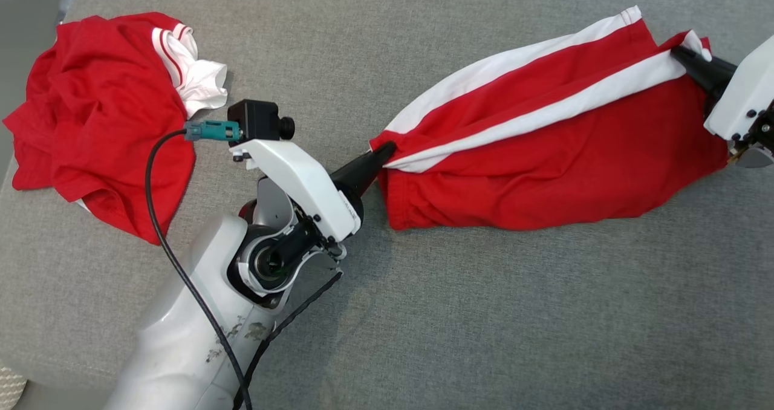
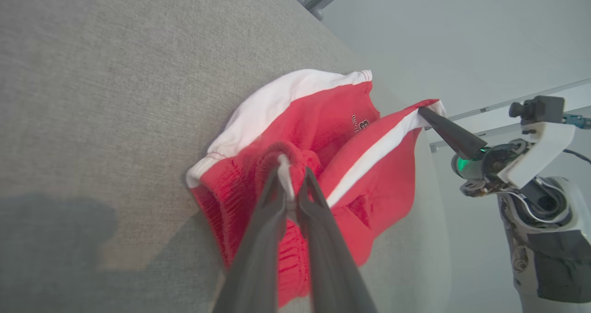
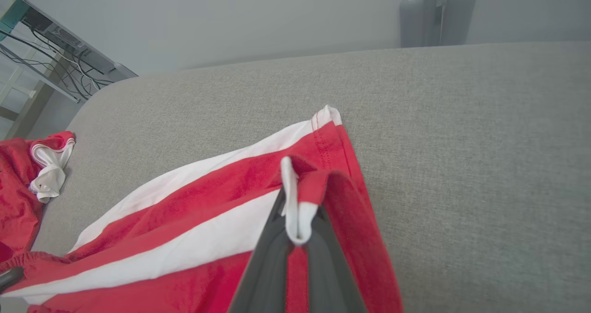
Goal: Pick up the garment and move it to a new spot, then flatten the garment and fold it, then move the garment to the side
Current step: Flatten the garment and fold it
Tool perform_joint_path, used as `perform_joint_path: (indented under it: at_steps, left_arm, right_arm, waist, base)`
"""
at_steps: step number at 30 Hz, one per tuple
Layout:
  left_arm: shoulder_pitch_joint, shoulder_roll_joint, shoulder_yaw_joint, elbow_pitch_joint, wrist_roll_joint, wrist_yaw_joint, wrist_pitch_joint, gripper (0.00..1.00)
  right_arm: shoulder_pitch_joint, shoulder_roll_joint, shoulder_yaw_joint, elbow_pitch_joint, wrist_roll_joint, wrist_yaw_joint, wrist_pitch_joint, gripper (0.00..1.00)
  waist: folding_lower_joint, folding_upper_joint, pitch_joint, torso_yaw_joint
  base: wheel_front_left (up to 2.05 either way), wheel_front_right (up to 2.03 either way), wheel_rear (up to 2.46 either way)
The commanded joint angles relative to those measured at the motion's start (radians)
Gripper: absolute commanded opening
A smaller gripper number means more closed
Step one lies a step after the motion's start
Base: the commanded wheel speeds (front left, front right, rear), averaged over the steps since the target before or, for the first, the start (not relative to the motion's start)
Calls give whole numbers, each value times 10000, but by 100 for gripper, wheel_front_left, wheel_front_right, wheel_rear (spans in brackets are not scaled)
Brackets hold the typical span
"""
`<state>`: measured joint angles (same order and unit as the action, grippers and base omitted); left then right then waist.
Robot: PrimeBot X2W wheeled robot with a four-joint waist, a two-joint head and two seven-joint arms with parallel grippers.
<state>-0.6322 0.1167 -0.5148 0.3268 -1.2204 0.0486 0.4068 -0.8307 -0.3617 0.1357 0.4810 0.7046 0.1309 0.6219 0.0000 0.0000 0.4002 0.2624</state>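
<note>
Between left gripper (image 1: 387,150) and right gripper (image 1: 680,52) — garment (image 1: 544,168), pinched.

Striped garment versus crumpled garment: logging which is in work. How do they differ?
The striped garment is stretched between the left gripper and right gripper; the crumpled garment lies bunched, ungripped.
The striped garment shows long white bands; the crumpled garment, one white patch.
Both are red, on the grey cushion.

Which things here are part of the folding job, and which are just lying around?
In the job: striped shorts, left gripper and right gripper, each pinching one end.
Lying about: crumpled red shirt on the grey cushion.
</note>
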Motion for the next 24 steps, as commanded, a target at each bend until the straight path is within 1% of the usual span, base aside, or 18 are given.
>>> perform_joint_path:
  at_steps: [1, 9, 18, 19, 20, 21, 22, 23, 24]
  left_arm:
    - [-251, 1, 75, 70, 82, -84, -109, 0]
    - [-603, -222, 5, 470, 168, -296, -486, 0]
    - [-978, -454, -59, 950, 49, -395, -790, 0]
    - [-1029, -466, -60, 994, 38, -401, -820, 7]
    - [-1071, -477, -67, 1033, 25, -401, -819, 20]
    - [-1115, -483, -81, 1081, 32, -378, -839, 36]
    - [-1166, -483, -90, 1130, 51, -351, -882, 86]
    - [-1218, -485, -102, 1170, 84, -340, -912, 100]
    - [-1261, -498, -122, 1207, 140, -306, -981, 100]
  right_arm:
    - [-198, -65, 19, 150, -73, -4, -144, 0]
    - [-684, -142, 130, 966, -226, -4, -697, 0]
    - [-1182, -171, 286, 1646, -254, -4, -1044, 0]
    - [-1273, -156, 201, 1783, -325, -5, -1135, 0]
    - [-1368, -92, 170, 1886, -364, -4, -1219, 37]
    - [-1465, -17, 119, 1996, -382, -4, -1330, 90]
    - [-1538, 38, 74, 2083, -405, -4, -1449, 100]
    - [-1632, 72, 21, 2178, -439, -4, -1558, 100]
    - [-1709, 133, 10, 2236, -447, -4, -1681, 100]
  waist:
    - [0, 0, 96, 81]
    - [0, 0, 354, 326]
    - [0, 0, 661, 407]
    - [0, 0, 689, 407]
    - [0, 0, 718, 409]
    - [0, 0, 749, 415]
    - [0, 0, 775, 421]
    - [0, 0, 800, 430]
    - [0, 0, 823, 444]
  base:
    - [0, 0, 0]
    - [0, 0, 0]
    - [0, 0, 0]
    - [0, 0, 0]
    - [0, 0, 0]
    - [0, 0, 0]
    - [0, 0, 0]
    - [0, 0, 0]
    - [0, 0, 0]
